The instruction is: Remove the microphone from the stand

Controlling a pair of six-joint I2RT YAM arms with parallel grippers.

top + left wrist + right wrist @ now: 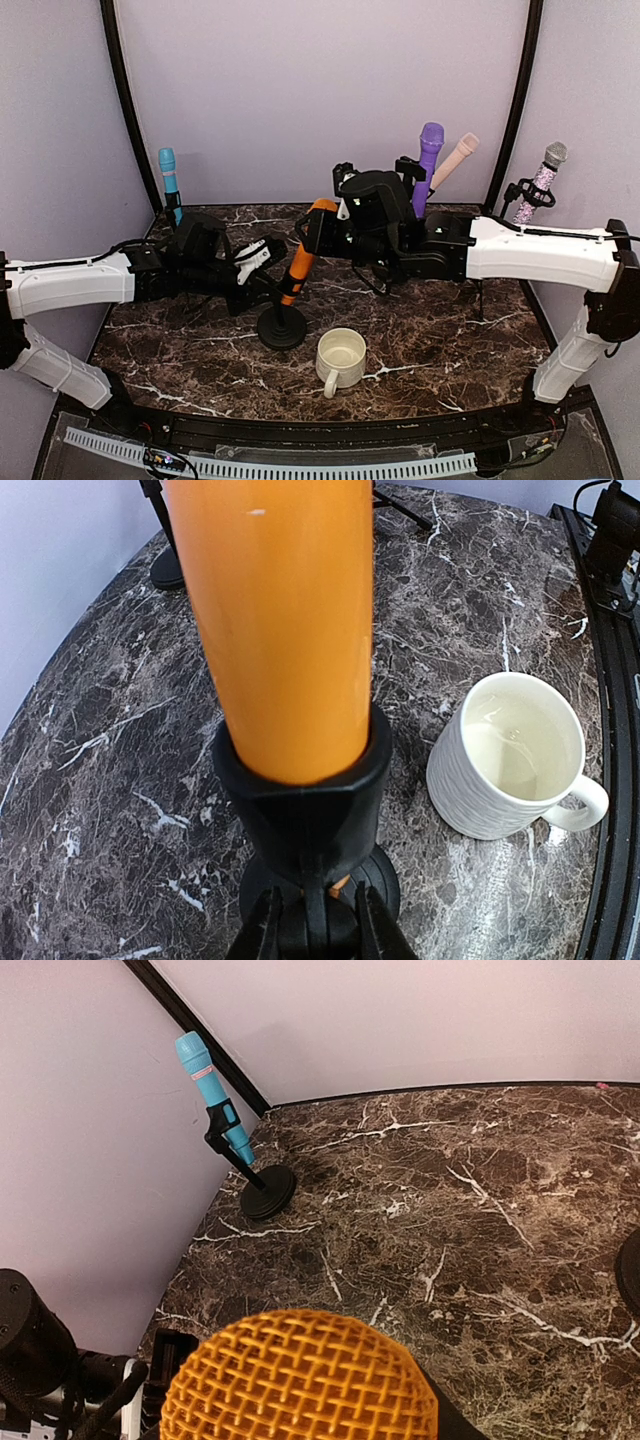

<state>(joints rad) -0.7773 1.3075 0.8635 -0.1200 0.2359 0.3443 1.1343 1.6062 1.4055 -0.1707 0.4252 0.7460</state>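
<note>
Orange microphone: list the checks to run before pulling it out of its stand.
1. Orange microphone seated in the stand clip: ok, not yet out.
2. Left gripper bracing the stand's stem: ok, fingers close on both sides.
3. Right gripper clamped at the microphone's head: ok, fingers closed on it.
4. White mug apart from the stand's base: ok, but near.
5. Blue microphone out of the way: ok, at the back wall.

Left wrist view: orange microphone runs off the top edge, head unseen, and the stand base sits mostly hidden behind its own clip. Right wrist view: microphone head cut by the bottom edge. Fingers of the right gripper closed around the microphone head in the top external view.
</note>
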